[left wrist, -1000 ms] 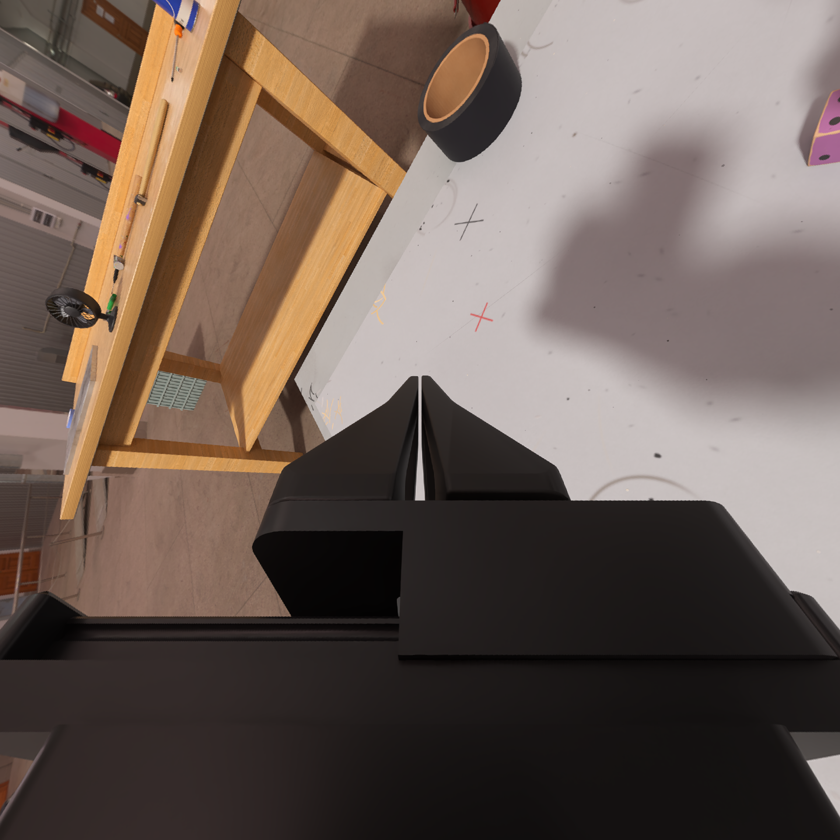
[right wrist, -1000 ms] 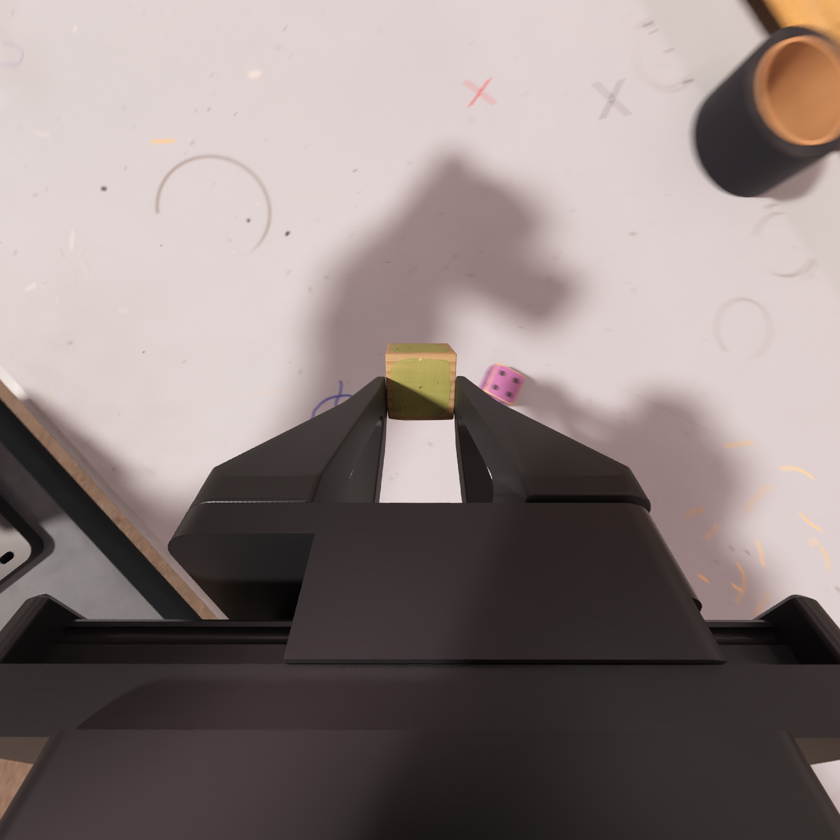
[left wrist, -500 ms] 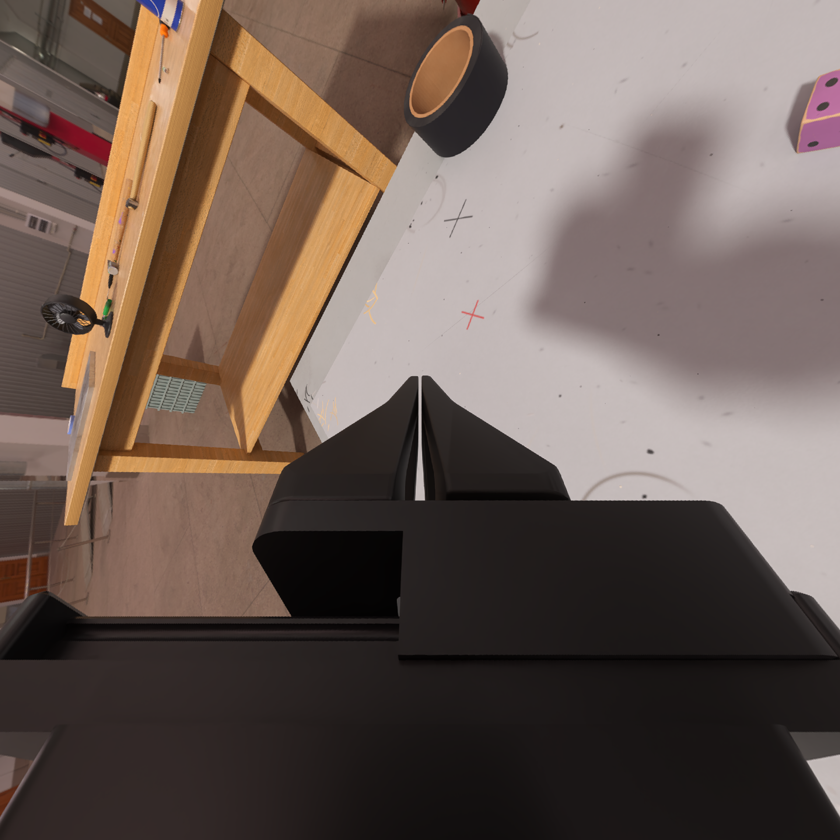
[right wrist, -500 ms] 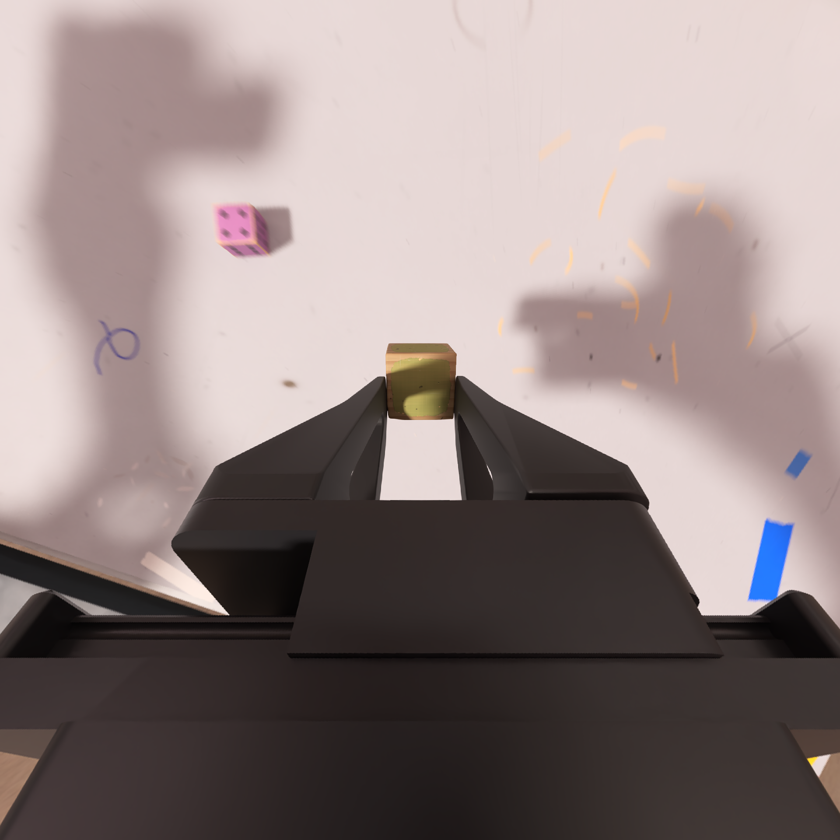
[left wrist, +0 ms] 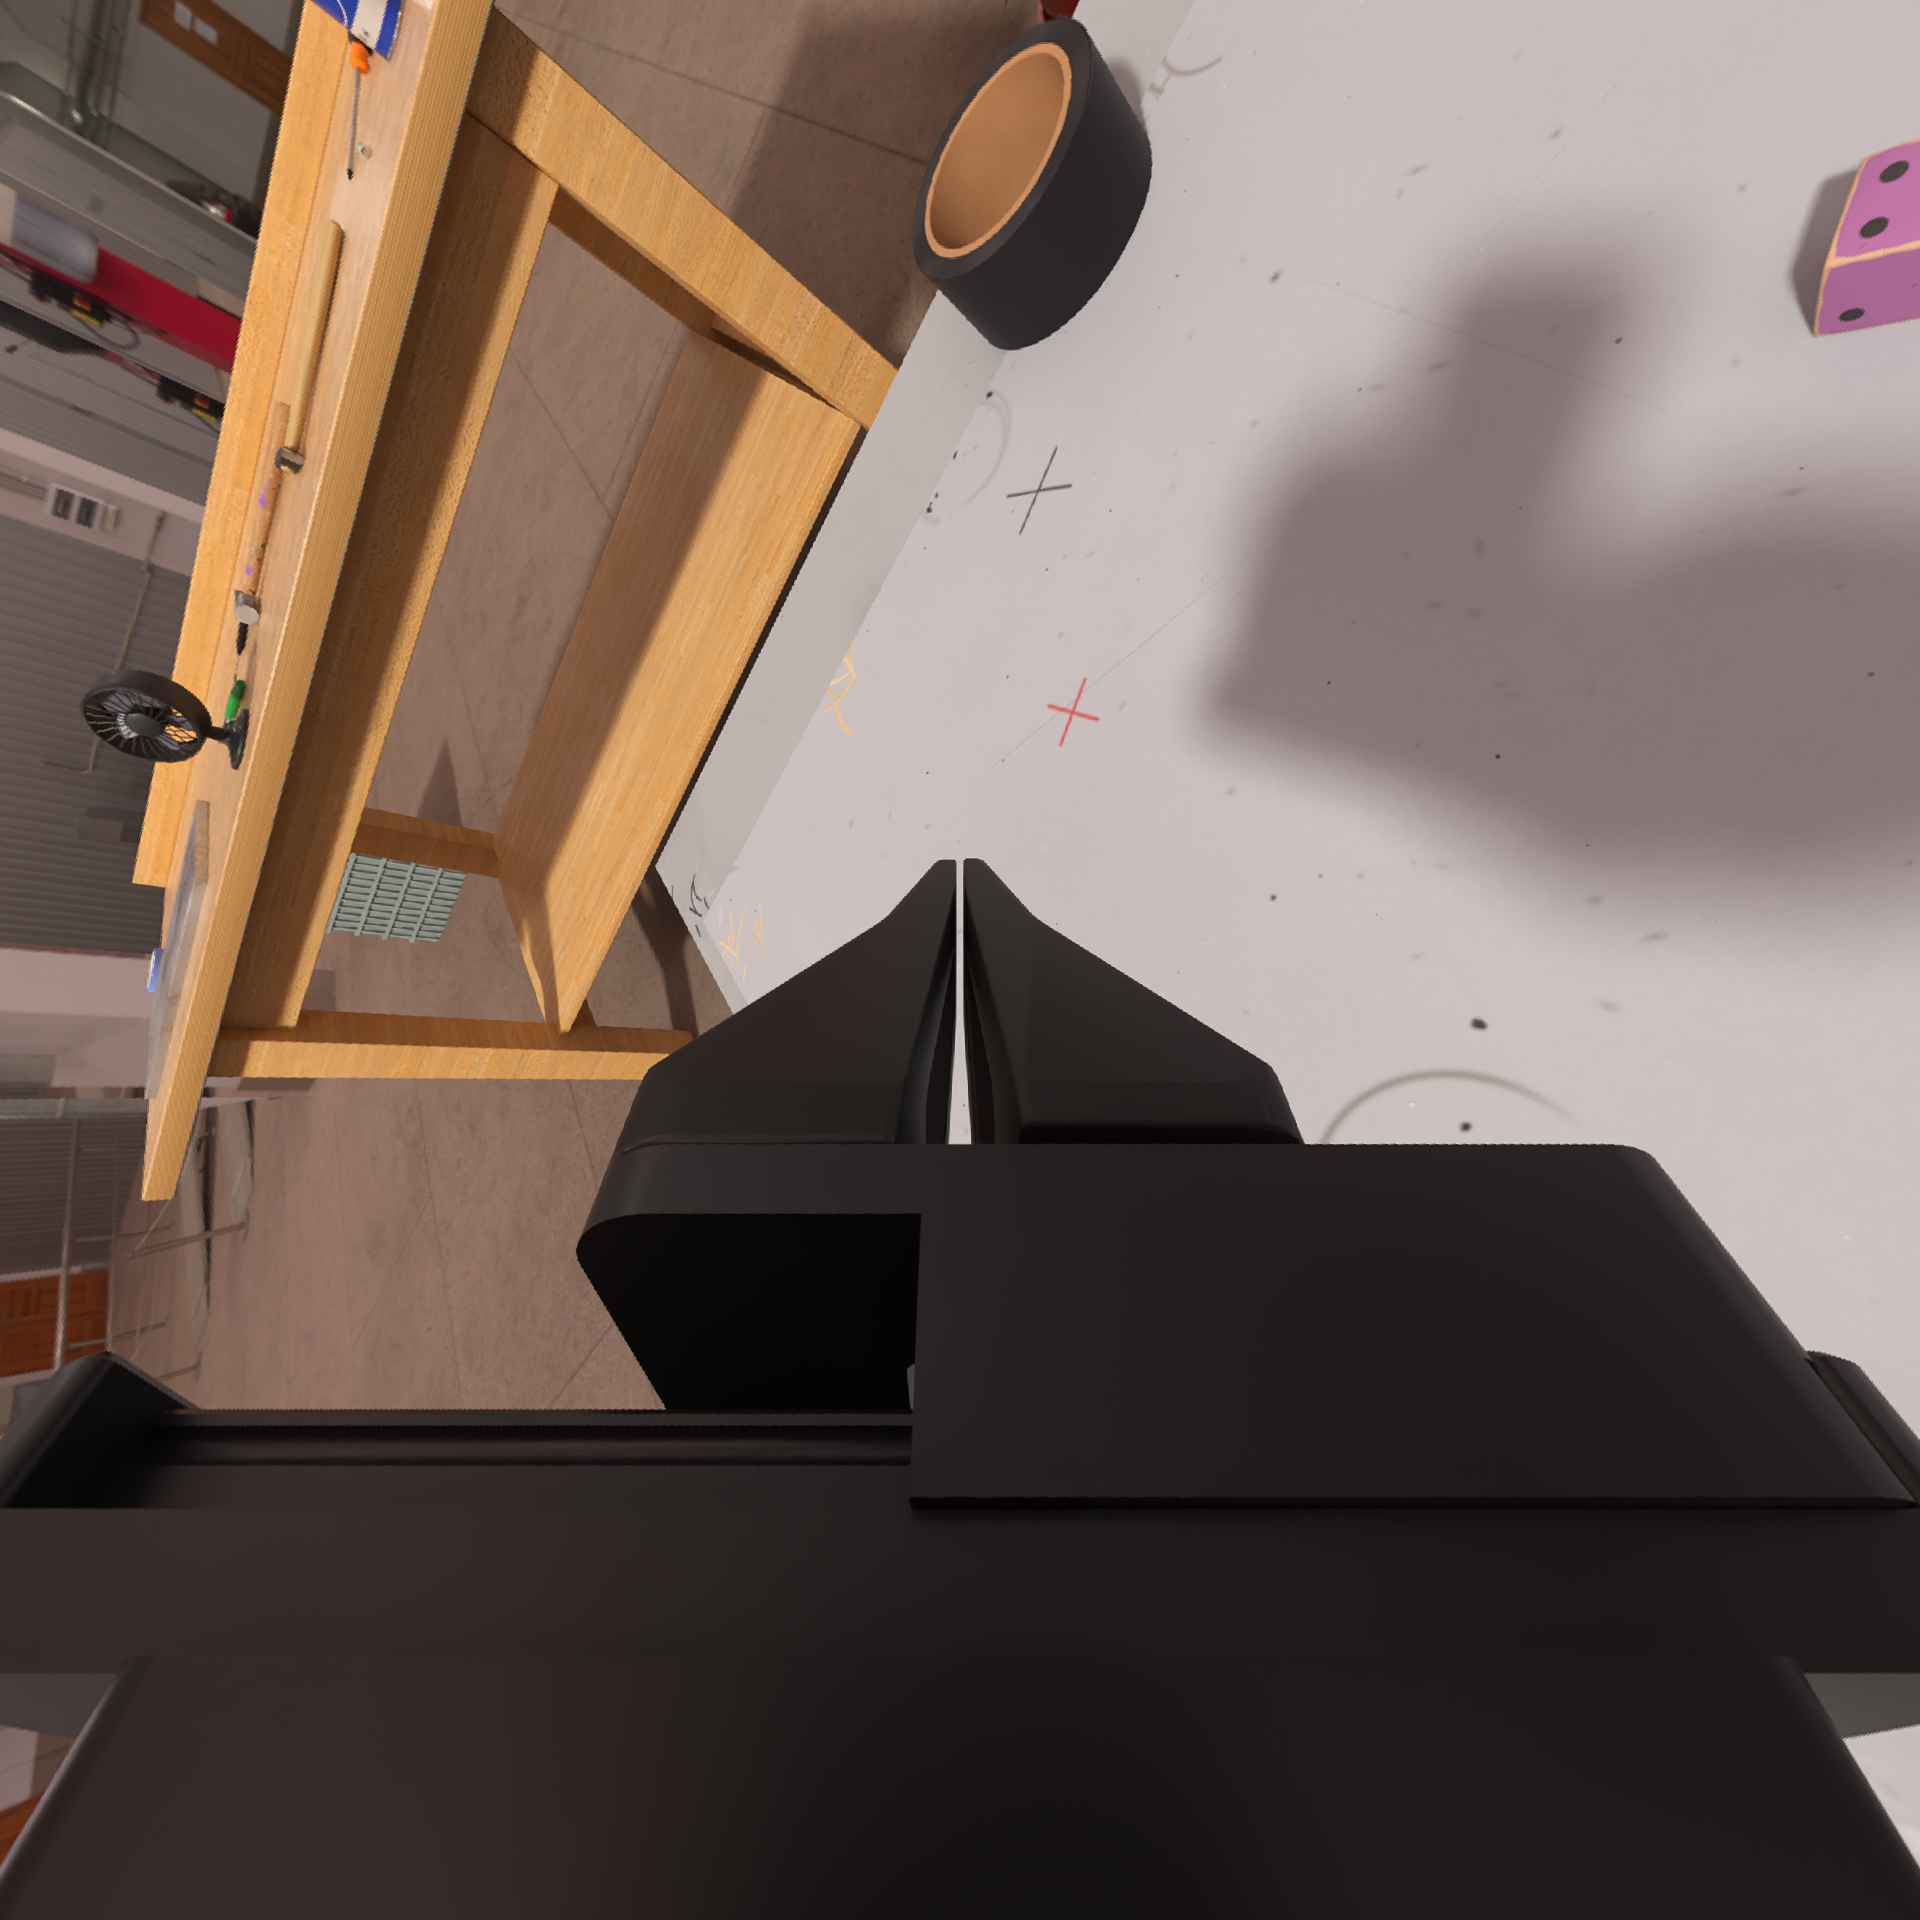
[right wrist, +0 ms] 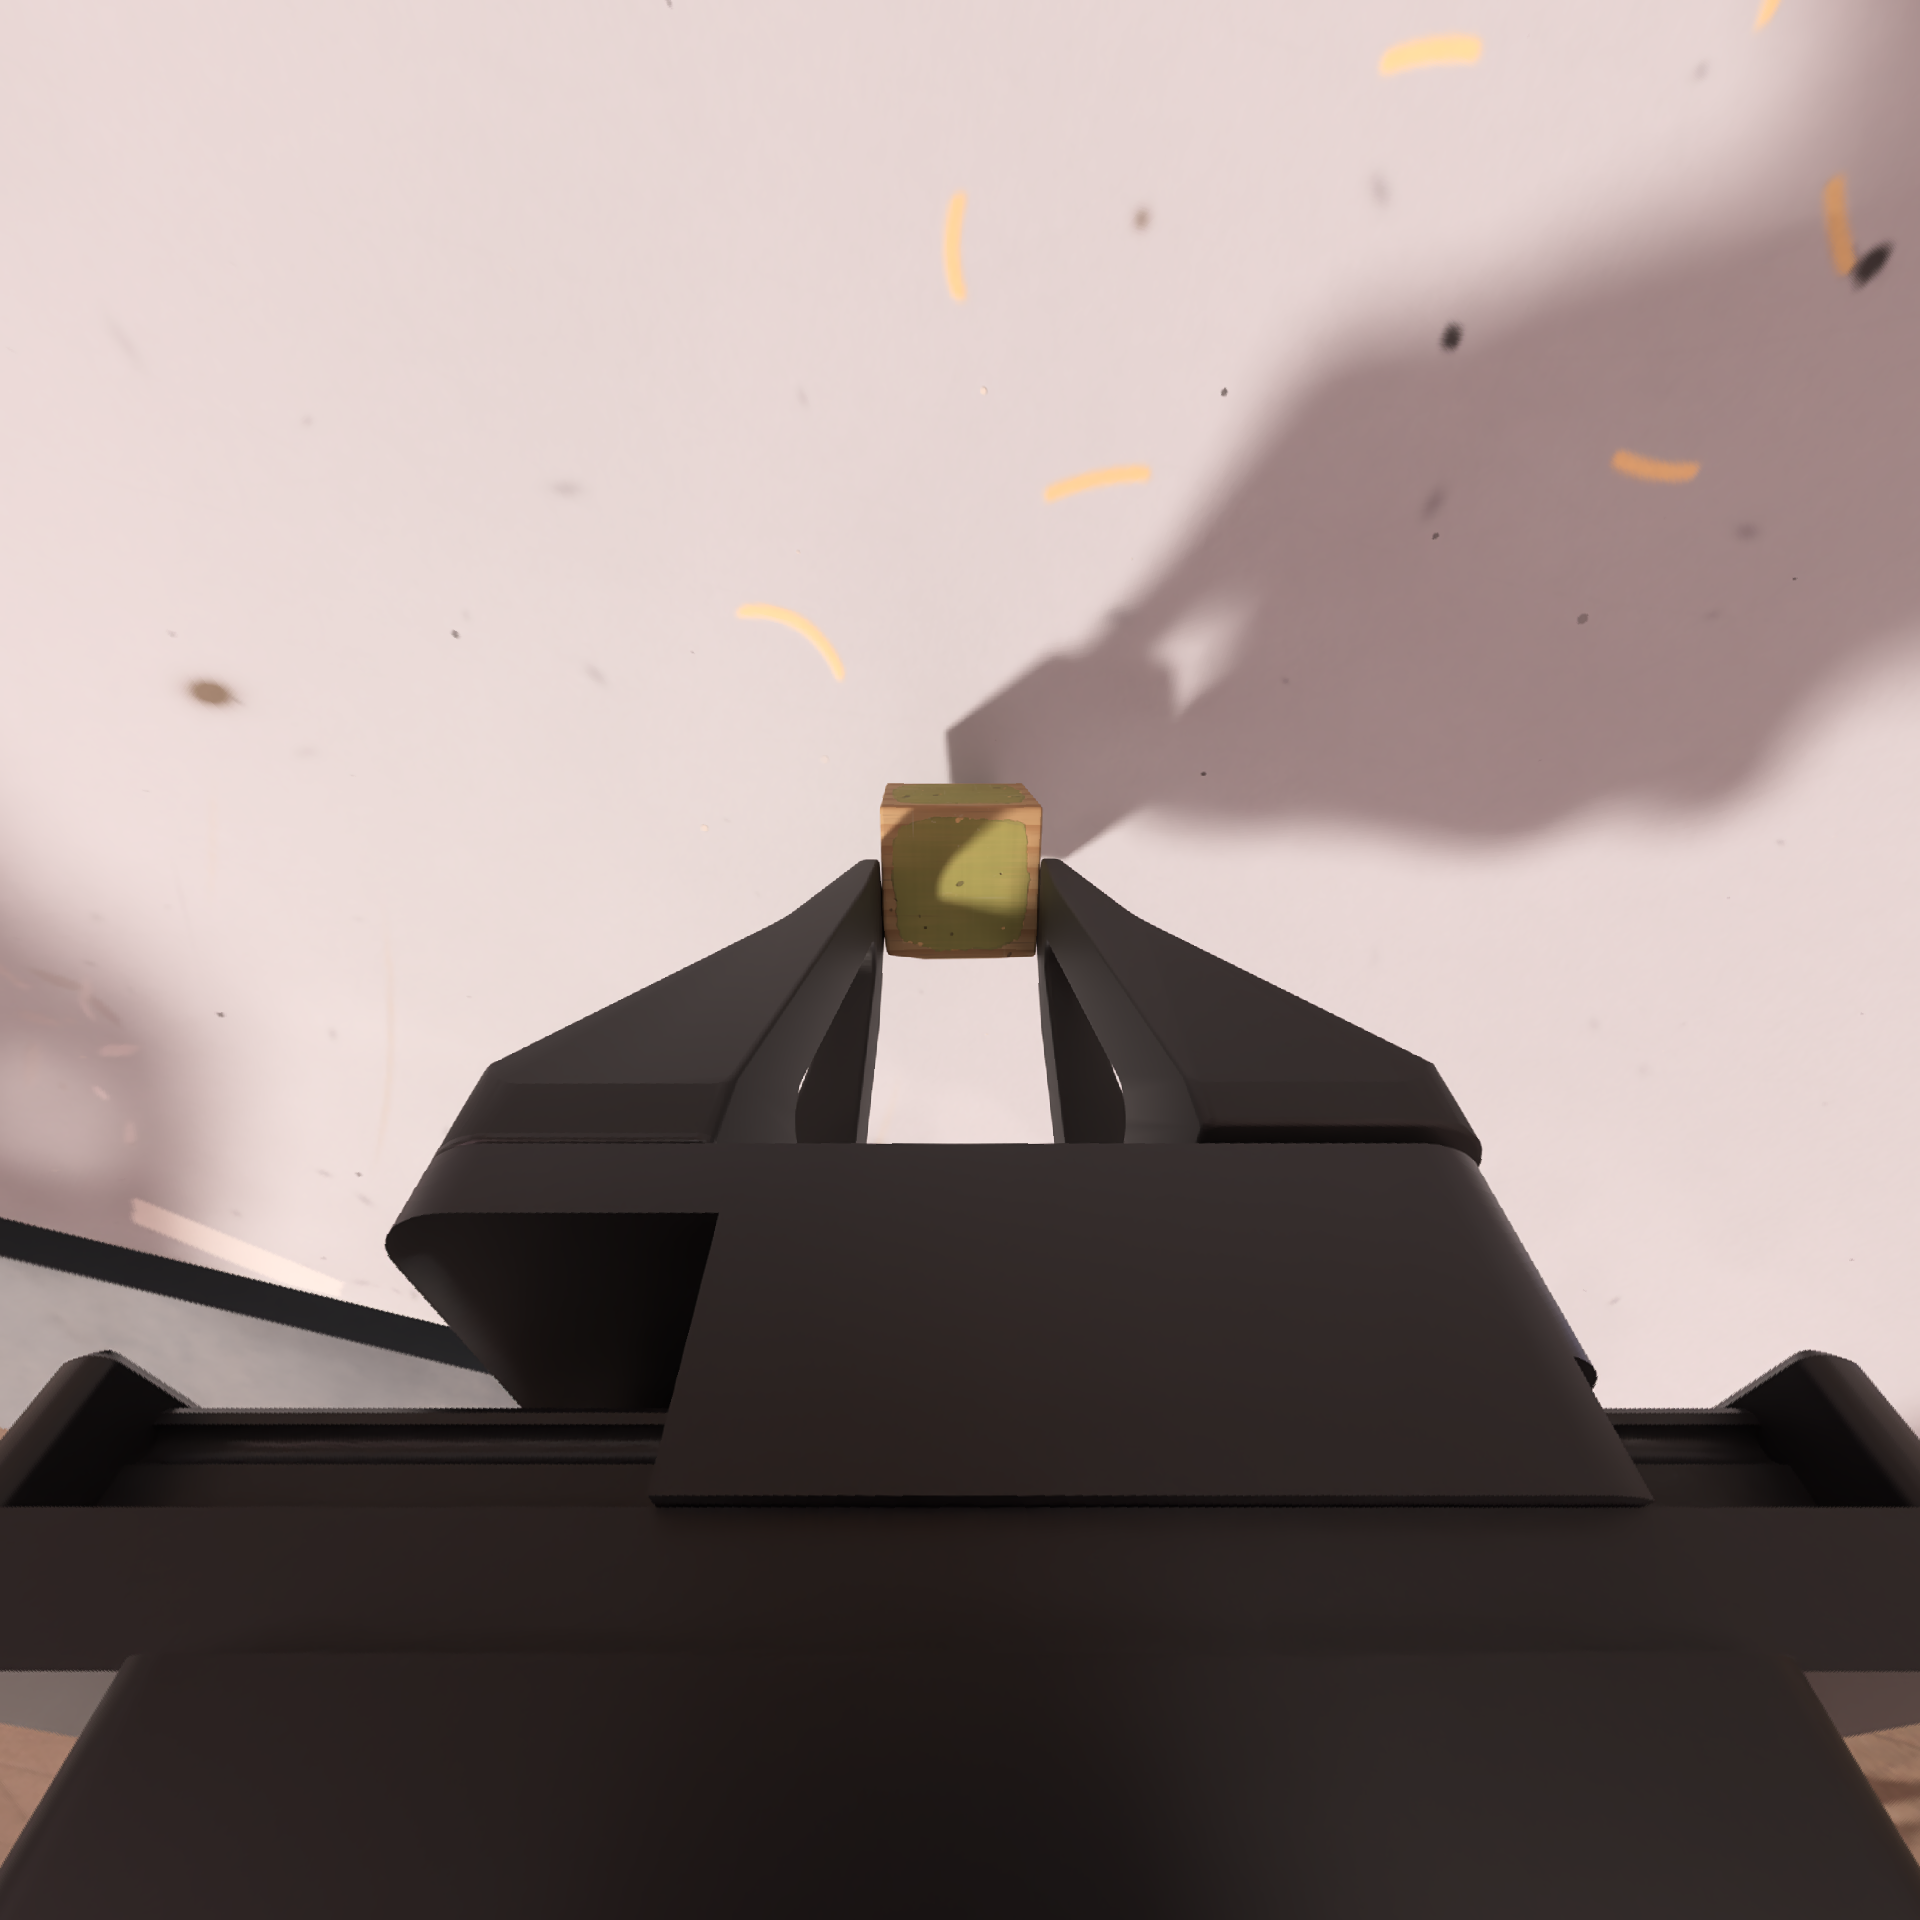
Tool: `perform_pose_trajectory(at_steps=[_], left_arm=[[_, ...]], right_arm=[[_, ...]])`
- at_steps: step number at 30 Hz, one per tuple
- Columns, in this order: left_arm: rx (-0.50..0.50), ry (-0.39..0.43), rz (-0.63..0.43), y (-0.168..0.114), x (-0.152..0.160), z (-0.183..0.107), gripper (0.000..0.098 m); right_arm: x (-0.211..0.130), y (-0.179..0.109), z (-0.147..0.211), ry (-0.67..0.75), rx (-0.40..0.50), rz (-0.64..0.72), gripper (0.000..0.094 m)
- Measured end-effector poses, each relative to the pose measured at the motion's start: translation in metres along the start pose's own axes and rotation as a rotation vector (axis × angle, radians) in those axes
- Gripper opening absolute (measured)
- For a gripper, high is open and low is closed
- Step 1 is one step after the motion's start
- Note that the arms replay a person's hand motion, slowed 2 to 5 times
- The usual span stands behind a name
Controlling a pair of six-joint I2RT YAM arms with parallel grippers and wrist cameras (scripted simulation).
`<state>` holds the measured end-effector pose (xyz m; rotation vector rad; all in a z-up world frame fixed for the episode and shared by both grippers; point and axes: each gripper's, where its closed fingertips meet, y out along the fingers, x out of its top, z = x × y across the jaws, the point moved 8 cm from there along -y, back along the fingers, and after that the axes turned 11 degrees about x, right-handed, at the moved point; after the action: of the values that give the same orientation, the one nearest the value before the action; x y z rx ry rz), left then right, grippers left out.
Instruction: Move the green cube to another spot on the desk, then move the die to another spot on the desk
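right claw (right wrist: 960,883): clamped on the green cube (right wrist: 960,885), pinched at the fingertips over the white desk (right wrist: 520,416)
left claw (left wrist: 958,883): closed, holding nothing
die (left wrist: 1870,255): pink, on the desk, well apart from the tape roll (left wrist: 1029,187)

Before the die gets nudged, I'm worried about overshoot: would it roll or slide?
Likely slide, not roll: the die rests on a flat face on the smooth desk. Its softened edges might let it tumble if pushed high. It looks small, so probably light.
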<state>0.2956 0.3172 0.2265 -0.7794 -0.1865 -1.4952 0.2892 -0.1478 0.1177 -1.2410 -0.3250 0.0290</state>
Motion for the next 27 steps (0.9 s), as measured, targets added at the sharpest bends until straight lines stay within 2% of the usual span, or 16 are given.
perform_pose_trajectory(at_steps=[15,17,22,27], left_arm=[[-0.004,0.004,0.008,0.001,-0.001,-0.001,0.0011],[-0.004,0.006,0.008,0.001,0.0,-0.001,0.0011],[-0.004,0.007,0.009,0.001,0.0,-0.001,0.0011],[-0.004,0.007,0.009,0.001,0.0,-0.001,0.0011]], right_arm=[[0.002,0.006,-0.005,-0.014,-0.093,0.038,0.0253],[0.002,0.001,-0.002,-0.016,-0.097,0.019,0.0311],[0.01,-0.026,0.018,-0.069,-0.099,-0.108,0.032],[0.028,-0.062,0.064,-0.233,-0.106,-0.358,0.0336]])
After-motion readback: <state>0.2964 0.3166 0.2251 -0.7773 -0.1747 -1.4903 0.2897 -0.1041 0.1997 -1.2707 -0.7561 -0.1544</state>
